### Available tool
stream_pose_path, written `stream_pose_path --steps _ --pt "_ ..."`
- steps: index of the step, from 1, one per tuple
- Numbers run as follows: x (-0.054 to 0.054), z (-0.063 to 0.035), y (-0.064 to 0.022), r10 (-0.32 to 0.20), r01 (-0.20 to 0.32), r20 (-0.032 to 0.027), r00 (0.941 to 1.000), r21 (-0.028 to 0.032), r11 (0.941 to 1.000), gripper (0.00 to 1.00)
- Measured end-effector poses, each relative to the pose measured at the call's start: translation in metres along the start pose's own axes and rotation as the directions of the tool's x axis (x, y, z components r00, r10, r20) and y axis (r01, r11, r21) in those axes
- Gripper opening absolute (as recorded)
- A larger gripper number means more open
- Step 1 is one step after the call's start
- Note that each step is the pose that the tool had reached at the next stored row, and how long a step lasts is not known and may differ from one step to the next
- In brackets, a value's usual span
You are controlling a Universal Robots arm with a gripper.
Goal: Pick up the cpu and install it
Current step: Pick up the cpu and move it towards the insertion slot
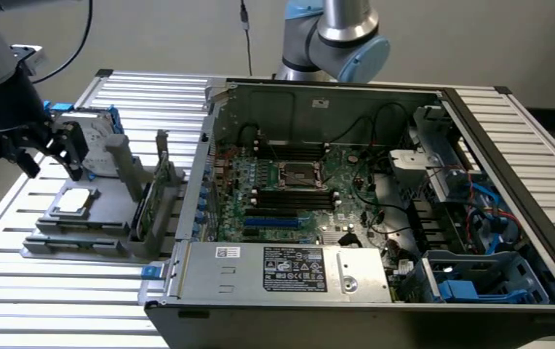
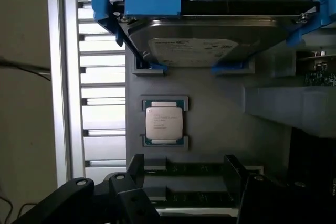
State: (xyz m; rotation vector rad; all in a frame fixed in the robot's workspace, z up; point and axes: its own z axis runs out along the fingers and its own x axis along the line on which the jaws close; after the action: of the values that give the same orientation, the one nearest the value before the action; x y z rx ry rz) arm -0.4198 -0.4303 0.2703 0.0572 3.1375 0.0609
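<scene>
One risk: the gripper (image 1: 52,166) hangs wide and empty near the cpu (image 2: 164,121), so an off-centre grab could tilt it.

Exterior camera: off the arm, high up, angled down at mid range across the ribbed aluminium bench (image 1: 25,291). It takes in the whole open black computer tower case (image 1: 355,323) lying on its side, with the grey plastic parts fixture (image 1: 102,214) on the exterior view's left.

Wrist camera: sits just behind the black two-fingered end effector (image 2: 184,174), looks straight down, close on that fixture.

Shared ground: the fixture, the small silver-grey square cpu (image 1: 73,200) (image 2: 164,121) in its pocket, the silver rectangular hard drive with blue brackets (image 2: 210,40), and a strip of bench slats alongside.
</scene>
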Motion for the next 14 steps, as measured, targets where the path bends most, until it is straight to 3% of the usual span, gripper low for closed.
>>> stream_pose_path --steps 7,14 --pt "0.0 0.0128 0.0017 -0.003 0.003 -0.0002 1.0 0.0 1.0 0.71" --pt "0.003 0.0259 0.0111 -0.008 0.008 0.0021 1.0 -0.0002 1.0 0.71"
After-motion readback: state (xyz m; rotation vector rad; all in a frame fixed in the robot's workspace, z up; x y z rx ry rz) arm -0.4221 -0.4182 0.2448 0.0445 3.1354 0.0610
